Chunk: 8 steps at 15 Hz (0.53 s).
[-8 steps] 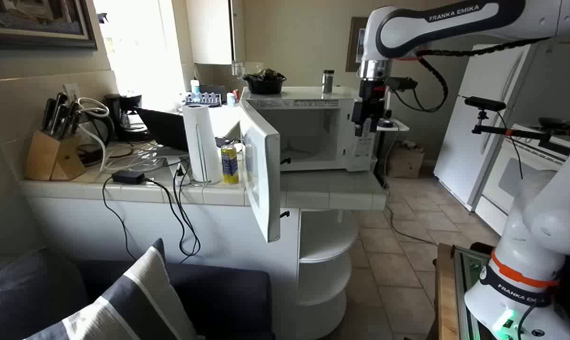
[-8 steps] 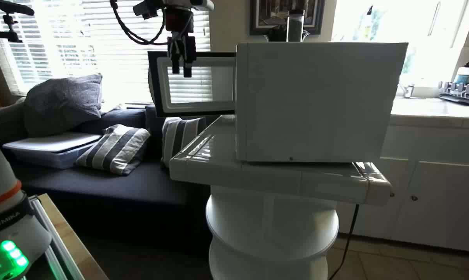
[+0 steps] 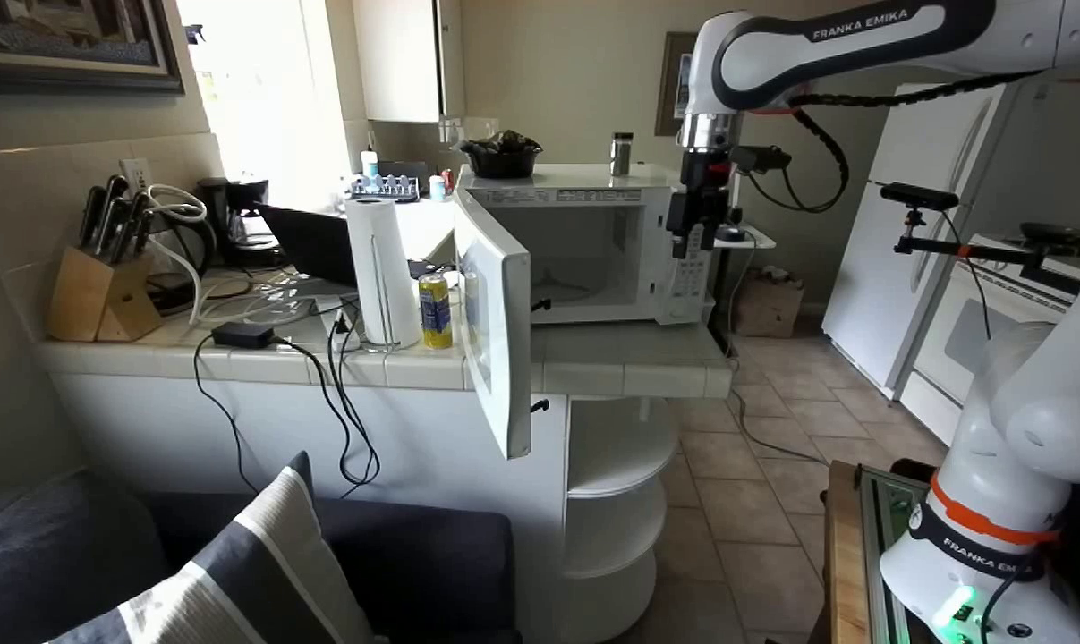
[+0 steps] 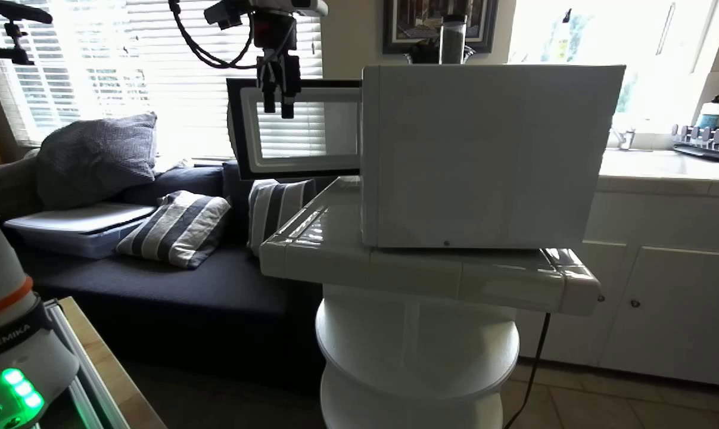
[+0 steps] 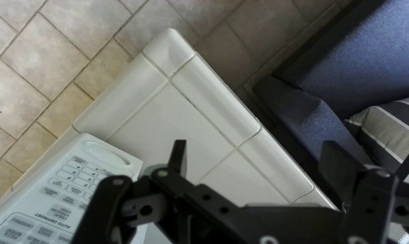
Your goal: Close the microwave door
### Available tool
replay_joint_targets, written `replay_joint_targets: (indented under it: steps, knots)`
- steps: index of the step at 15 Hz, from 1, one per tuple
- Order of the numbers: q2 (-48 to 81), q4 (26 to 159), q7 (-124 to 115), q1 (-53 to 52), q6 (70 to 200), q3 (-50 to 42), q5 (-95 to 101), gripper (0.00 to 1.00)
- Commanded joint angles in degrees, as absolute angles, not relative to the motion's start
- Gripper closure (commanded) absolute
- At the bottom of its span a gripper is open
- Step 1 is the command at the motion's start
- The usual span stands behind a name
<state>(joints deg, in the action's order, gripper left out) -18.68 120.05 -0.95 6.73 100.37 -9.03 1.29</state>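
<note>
The microwave door (image 3: 495, 331) stands wide open in both exterior views, sticking out past the counter's front edge. Its dark-edged inner frame (image 4: 249, 137) also shows. The white microwave (image 3: 680, 300) sits on the counter; its side (image 4: 490, 155) and keypad panel (image 5: 65, 200) also show. My gripper (image 3: 680, 246) hangs pointing down in front of the keypad side, apart from the door. In an exterior view the gripper (image 4: 279, 112) overlaps the door's upper part, on its inner side. In the wrist view the gripper (image 5: 257, 152) has its fingers wide apart with nothing between them.
The tiled counter (image 5: 177, 122) ends in a corner below the gripper. A black bowl (image 3: 502, 163) and a glass jar (image 3: 621, 154) stand on the microwave. A yellow can (image 3: 434, 313) and paper towel roll (image 3: 383, 277) stand behind the door. A dark sofa (image 4: 174, 280) is nearby.
</note>
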Motion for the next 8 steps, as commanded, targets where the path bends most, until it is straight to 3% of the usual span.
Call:
replay_joint_targets:
  steps: [1,8]
  knots:
    - [-18.6,119.9,-0.8,7.2,100.3,-8.6,1.2,0.00]
    - [-18.4,110.5,2.2,2.0,100.7,-1.0,5.2,0.00]
